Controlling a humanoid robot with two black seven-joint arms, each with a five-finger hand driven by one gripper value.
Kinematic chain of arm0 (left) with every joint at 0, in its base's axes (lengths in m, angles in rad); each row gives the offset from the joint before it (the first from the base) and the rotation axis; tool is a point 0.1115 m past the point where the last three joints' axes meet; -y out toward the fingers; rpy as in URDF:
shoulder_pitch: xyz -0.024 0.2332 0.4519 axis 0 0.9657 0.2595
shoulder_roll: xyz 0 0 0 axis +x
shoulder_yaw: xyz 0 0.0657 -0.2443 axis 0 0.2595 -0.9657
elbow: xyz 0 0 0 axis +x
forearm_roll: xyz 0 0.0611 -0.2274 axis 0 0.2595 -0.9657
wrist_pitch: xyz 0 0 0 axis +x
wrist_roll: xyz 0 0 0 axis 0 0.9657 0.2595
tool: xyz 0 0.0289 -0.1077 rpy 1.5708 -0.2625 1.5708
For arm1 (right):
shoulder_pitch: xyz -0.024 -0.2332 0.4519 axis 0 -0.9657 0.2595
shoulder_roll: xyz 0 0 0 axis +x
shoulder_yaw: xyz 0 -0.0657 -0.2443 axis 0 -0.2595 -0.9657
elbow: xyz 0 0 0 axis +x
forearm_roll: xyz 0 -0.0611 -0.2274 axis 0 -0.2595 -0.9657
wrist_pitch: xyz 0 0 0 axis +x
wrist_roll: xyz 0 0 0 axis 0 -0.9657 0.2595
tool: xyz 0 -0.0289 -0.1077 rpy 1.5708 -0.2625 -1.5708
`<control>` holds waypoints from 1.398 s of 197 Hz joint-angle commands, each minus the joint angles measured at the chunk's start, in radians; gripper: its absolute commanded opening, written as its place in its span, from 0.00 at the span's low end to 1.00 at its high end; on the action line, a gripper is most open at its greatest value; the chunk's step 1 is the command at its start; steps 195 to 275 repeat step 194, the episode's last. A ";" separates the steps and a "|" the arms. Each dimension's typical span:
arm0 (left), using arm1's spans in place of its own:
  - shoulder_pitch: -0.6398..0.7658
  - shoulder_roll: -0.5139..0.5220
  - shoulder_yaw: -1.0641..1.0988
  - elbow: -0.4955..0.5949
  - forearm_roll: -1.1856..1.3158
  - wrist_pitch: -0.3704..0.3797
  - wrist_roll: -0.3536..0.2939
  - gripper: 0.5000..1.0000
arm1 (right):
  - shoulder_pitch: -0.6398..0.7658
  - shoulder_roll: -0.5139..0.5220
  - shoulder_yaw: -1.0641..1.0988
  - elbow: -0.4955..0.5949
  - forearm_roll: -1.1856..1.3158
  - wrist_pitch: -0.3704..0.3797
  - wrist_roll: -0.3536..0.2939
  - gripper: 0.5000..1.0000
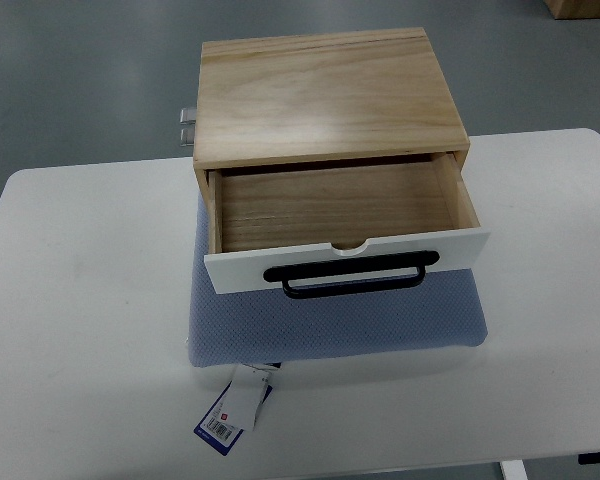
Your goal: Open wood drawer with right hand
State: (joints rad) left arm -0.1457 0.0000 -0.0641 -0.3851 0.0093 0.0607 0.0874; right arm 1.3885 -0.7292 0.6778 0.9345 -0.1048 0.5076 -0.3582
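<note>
A light wood drawer box (325, 92) stands on a blue-grey cushion (340, 320) in the middle of a white table (80, 300). Its drawer (335, 205) is pulled out toward me and is empty inside. The drawer has a white front panel (240, 272) with a black bar handle (352, 274). Neither robot hand shows in the top view.
A paper tag (233, 408) hangs from the cushion's front left corner onto the table. A small metal part (186, 126) sticks out behind the box's left side. Grey floor lies beyond the table's far edge.
</note>
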 commanded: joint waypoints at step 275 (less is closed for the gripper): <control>0.000 0.000 0.000 -0.006 0.000 0.010 0.000 1.00 | -0.657 0.511 0.683 -0.359 0.063 -0.060 0.440 0.89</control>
